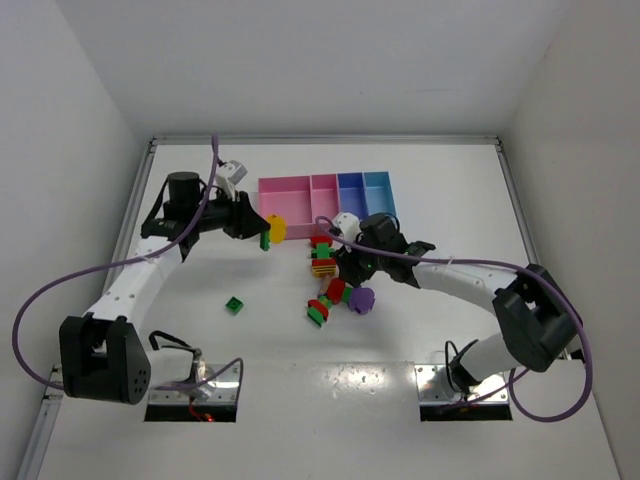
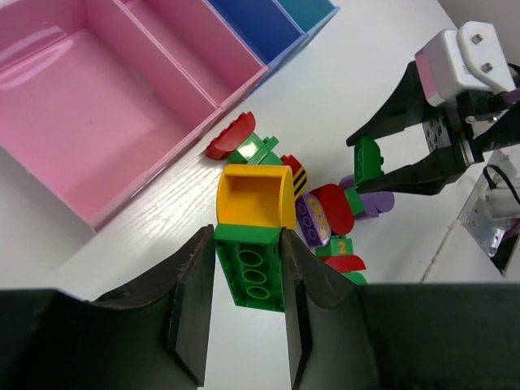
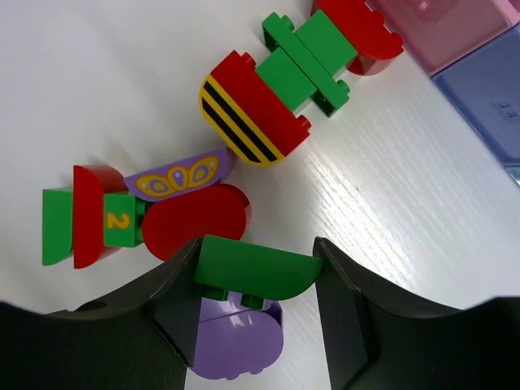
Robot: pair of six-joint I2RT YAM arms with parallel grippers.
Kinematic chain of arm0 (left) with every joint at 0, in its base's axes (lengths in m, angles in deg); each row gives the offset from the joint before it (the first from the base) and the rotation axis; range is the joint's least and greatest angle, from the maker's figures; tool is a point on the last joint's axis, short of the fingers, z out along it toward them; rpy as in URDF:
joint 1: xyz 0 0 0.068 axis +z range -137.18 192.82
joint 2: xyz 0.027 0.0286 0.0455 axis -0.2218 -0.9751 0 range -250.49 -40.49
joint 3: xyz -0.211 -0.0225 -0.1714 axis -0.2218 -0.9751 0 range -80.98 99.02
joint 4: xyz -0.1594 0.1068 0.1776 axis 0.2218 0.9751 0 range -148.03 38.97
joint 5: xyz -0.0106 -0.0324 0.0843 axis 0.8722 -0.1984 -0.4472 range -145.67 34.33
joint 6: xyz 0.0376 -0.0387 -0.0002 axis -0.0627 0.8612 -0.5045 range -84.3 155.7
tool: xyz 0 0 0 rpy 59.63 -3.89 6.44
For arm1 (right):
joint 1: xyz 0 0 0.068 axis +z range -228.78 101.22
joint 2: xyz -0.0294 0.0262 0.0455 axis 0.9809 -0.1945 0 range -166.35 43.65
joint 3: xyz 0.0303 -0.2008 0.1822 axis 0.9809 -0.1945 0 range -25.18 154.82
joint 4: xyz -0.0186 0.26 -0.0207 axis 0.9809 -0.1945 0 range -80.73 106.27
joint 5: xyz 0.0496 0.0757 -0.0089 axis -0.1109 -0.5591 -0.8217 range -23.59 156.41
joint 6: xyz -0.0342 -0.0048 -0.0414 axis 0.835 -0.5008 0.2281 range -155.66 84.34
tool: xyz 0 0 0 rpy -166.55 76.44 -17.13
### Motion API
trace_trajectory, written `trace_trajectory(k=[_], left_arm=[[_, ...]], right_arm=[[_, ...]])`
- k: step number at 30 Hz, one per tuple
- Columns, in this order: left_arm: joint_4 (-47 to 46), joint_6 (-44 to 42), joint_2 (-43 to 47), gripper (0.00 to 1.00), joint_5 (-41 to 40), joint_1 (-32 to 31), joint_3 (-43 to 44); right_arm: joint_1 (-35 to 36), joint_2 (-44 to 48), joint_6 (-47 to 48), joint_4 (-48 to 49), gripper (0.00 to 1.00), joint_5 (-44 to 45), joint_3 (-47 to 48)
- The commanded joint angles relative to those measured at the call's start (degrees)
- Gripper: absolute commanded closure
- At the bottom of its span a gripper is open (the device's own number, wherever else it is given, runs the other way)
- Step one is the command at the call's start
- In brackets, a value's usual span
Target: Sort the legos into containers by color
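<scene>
My left gripper (image 1: pixel 263 234) is shut on a green brick (image 2: pixel 253 268) with a yellow scoop piece (image 2: pixel 253 195) stuck to its end, held near the wide pink bin (image 1: pixel 285 196). My right gripper (image 1: pixel 347 264) is shut on a green curved brick (image 3: pixel 256 266), above a purple piece (image 3: pixel 236 341). Loose legos lie between the arms: a red, green and striped clump (image 3: pixel 268 97), a red, purple and green clump (image 3: pixel 138 215), and a lone green brick (image 1: pixel 234 305). The narrow pink bin (image 1: pixel 323 192), the purple-blue bin (image 1: pixel 351 190) and the light blue bin (image 1: pixel 379 190) look empty.
The joined bins stand at the back middle of the white table, just beyond the lego pile. The right gripper (image 2: pixel 370 166) shows in the left wrist view, close to the pile. White walls close in the table on three sides.
</scene>
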Motion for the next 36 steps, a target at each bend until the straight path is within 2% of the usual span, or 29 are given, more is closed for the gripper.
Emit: trace_trajectory(k=[1, 5, 9, 13, 14, 19, 22, 23, 25, 26, 29, 33, 35, 36], left_arm=[[-9.06, 6.92, 2.95, 1.0, -2.78, -0.78, -1.57], [-11.0, 7.81, 6.81, 1.0, -4.09, -0.78, -3.76], [-11.0, 7.81, 8.75, 1.0, -3.49, 0.62, -4.91], [-9.25, 6.33, 9.89, 1.0, -2.87, 2.03, -4.91], [-8.63, 5.71, 9.9, 1.0, -2.87, 2.03, -4.91], [-7.4, 4.38, 10.43, 1.0, -2.87, 2.56, -4.91], [-7.4, 4.38, 9.9, 1.0, -2.87, 3.08, -5.44], [-7.4, 3.86, 9.9, 1.0, -2.87, 3.09, -5.44], [-7.4, 3.86, 9.28, 1.0, -2.35, 3.69, -5.44], [-7.4, 3.86, 8.76, 1.0, -2.34, 3.7, -5.44], [-8.01, 4.38, 7.62, 1.0, -0.15, 5.19, -5.44], [-9.15, 5.7, 7.0, 1.0, 4.15, 7.47, -5.44], [-9.16, 5.7, 6.47, 1.0, 8.27, 8.36, -5.44], [-9.16, 5.7, 5.77, 1.0, 9.86, 9.23, -5.96]], right_arm=[[-0.03, 1.01, -1.16, 6.07, 1.0, -1.73, 2.45], [1.11, -1.7, -1.85, 10.37, 1.0, -1.73, 8.16], [1.64, -8.29, -2.39, 13.28, 1.0, -0.67, 18.59], [1.64, -17.25, -3.7, 14.51, 1.0, 1.17, 27.58], [1.64, -21.27, -4.49, 13.38, 1.0, 1.17, 31.77], [0.59, -31.66, -6.87, 11.1, 0.99, 0.65, 41.29], [-0.03, -36.59, -6.87, 11.09, 0.83, -1.01, 45.43], [-0.72, -37.65, -7.48, 10.48, 0.65, -2.24, 47.0], [-1.35, -39.76, -8.18, 9.77, 0.44, -3.65, 48.24], [-1.95, -39.77, -8.71, 9.77, 0.25, -3.66, 48.25], [-3.01, -40.38, -8.71, 10.29, 0.05, -6.29, 48.25], [-4.77, -37.23, -8.1, 12.23, 0.03, -12.61, 43.86], [-6.44, -33.45, -8.1, 12.76, 0.03, -19.71, 41.14], [-7.14, -32.13, -8.1, 12.76, 0.03, -26.36, 40.26]])
